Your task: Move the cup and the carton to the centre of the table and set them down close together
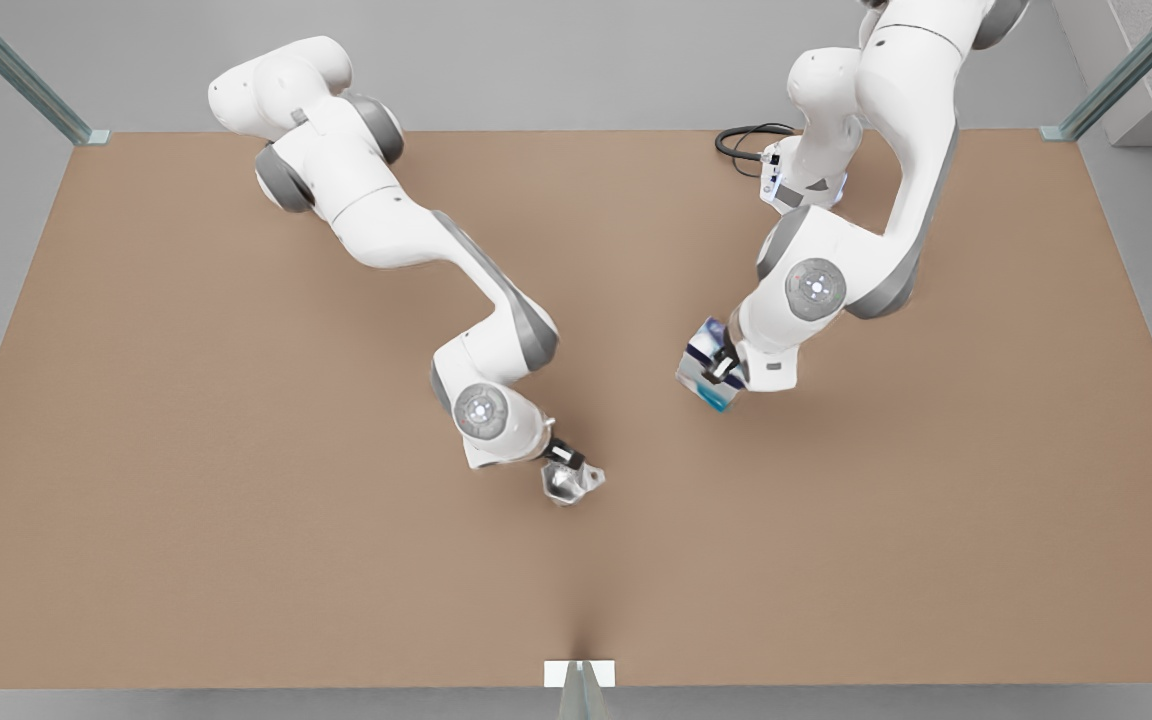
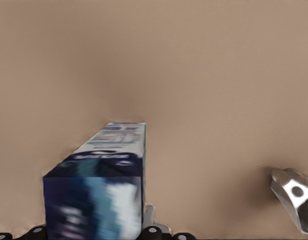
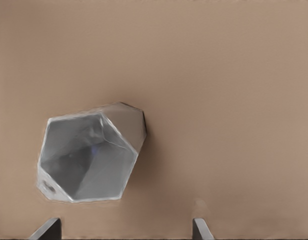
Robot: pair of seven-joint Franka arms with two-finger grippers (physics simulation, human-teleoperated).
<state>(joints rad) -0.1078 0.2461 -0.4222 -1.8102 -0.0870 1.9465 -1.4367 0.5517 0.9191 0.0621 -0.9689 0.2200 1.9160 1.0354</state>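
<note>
The carton (image 1: 708, 378), white with blue and teal print, is tilted over the table (image 1: 236, 500) just to the front view's right of centre. My left gripper (image 1: 721, 367) is shut on it. In the left wrist view the carton (image 2: 101, 185) rises close in front of the camera. The faceted pale grey cup (image 1: 570, 482) sits near the centre, toward the front edge. Right behind it is my right gripper (image 1: 564, 458). In the right wrist view the cup (image 3: 89, 157) shows its hollow inside. The right gripper (image 3: 126, 227) is open, its fingertips (image 3: 50, 229) spread wide short of the cup.
A black cable (image 1: 748, 140) loops at the table's back edge beside the base of the arm on the front view's right. A white bracket (image 1: 579, 674) sits at the middle of the front edge. The cup (image 2: 295, 197) also shows off to the side of the carton.
</note>
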